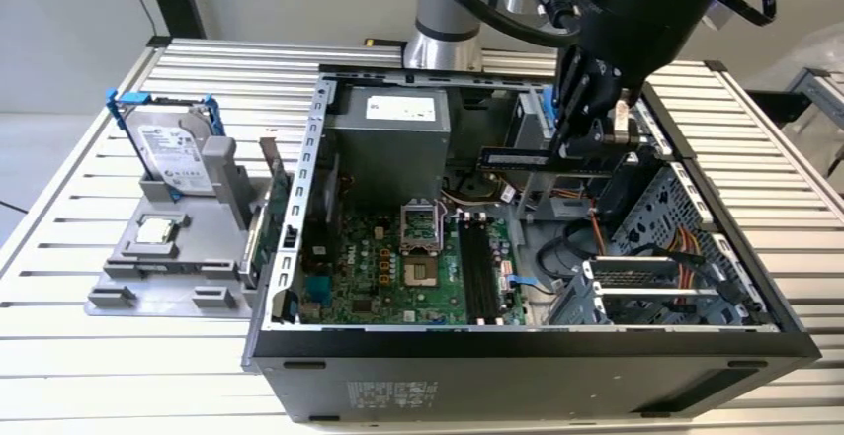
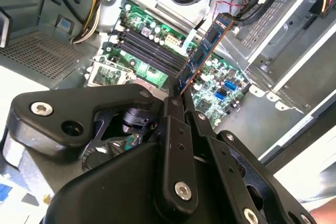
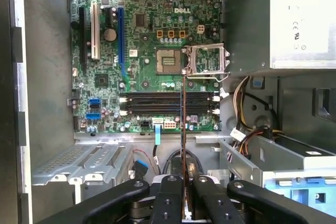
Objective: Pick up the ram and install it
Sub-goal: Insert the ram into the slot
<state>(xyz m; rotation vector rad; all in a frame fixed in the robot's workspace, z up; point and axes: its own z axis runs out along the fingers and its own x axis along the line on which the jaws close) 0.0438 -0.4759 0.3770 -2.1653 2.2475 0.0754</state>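
Observation:
My gripper point(image 1: 587, 146) is shut on the ram point(image 1: 525, 157), a thin bluish-green stick held level above the open computer case. In the second wrist view the ram point(image 2: 206, 51) sticks out from between the black fingers point(image 2: 173, 109), pointing over the green motherboard point(image 2: 147, 72). In the first wrist view the ram point(image 3: 183, 129) appears edge-on, rising from the gripper point(image 3: 183, 182) and crossing the black memory slots point(image 3: 168, 103). The ram hangs above the board, apart from the slots point(image 1: 481, 272).
The case point(image 1: 528, 341) has tall metal walls around the motherboard point(image 1: 395, 272). A grey power supply point(image 1: 389, 143) and drive cage point(image 1: 659, 257) with cables flank the board. Outside, at the exterior view's left, a grey fixture point(image 1: 165, 257) holds a hard drive point(image 1: 172, 153) and a processor chip point(image 1: 158, 227).

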